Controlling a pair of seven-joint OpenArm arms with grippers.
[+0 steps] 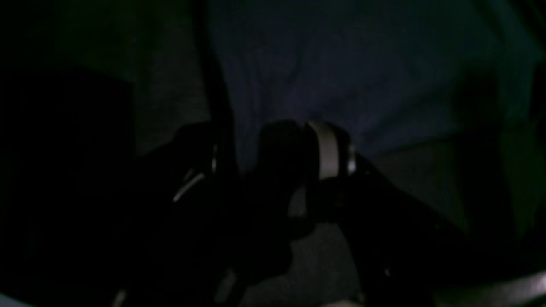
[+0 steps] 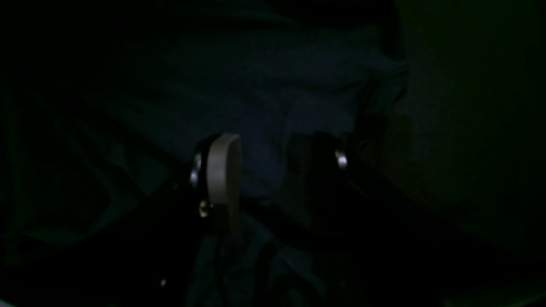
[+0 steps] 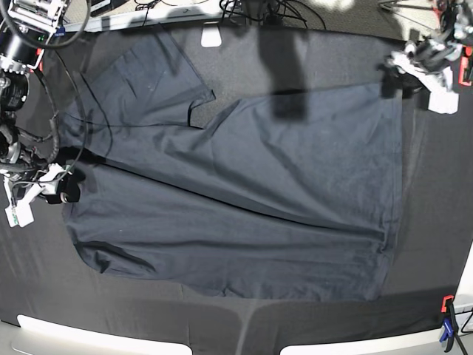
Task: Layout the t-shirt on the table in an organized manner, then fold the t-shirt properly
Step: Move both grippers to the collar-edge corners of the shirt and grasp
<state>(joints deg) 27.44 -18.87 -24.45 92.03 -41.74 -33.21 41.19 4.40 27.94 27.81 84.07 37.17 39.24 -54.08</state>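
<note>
Now t-shirt [image 3: 244, 200] spread between hands; neither hand [image 3: 392, 78] clamps edge.

I am looking for words and numbers, but I am not finding any I can read. The t-shirt [image 3: 244, 192] is showing no print, and the table [image 3: 436, 222] is showing no sign. Both of my wrist views are looking too dark to read anything.
</note>
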